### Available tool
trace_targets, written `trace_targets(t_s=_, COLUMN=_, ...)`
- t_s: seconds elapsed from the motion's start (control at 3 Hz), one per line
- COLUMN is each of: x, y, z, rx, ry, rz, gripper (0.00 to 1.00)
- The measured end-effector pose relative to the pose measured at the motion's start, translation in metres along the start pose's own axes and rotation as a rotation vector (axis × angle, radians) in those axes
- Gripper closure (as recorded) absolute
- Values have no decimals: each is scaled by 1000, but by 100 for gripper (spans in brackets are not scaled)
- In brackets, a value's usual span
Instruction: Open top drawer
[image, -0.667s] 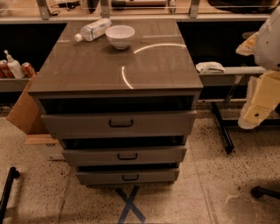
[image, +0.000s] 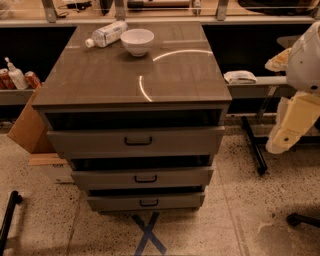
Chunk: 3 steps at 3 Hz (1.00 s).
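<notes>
The top drawer is the widest grey-brown front of the cabinet, with a small dark pull handle at its centre. A dark gap shows between its upper edge and the cabinet top. Two narrower drawer fronts sit below it. My gripper is the cream-coloured end of the arm at the right edge. It hangs off to the right of the cabinet above the top drawer's height, well apart from the handle.
A white bowl and a plastic bottle lying on its side rest at the back of the cabinet top. A cardboard box leans at the cabinet's left. A shelf with a cloth and a dark stand leg lie to the right. Blue tape forms an X on the floor.
The arm at the right has shifted slightly down and to the left. The drawers have not moved.
</notes>
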<state>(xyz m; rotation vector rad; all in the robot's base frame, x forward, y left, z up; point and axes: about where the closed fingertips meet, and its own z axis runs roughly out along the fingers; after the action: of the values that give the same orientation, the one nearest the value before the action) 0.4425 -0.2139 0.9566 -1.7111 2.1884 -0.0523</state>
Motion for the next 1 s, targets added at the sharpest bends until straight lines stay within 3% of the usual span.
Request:
trace_targets(t_s=0.33, x=-6, y=9, z=50, rx=-30, ry=-98, rz=-41, gripper=0)
trace_targets(t_s=0.67, x=-20, y=22, z=118, rx=-86, ry=-229, rz=-88, gripper=0)
trace_targets(t_s=1.0, x=-20, y=22, z=119, rx=-86, ry=-228, rz=-88, gripper=0)
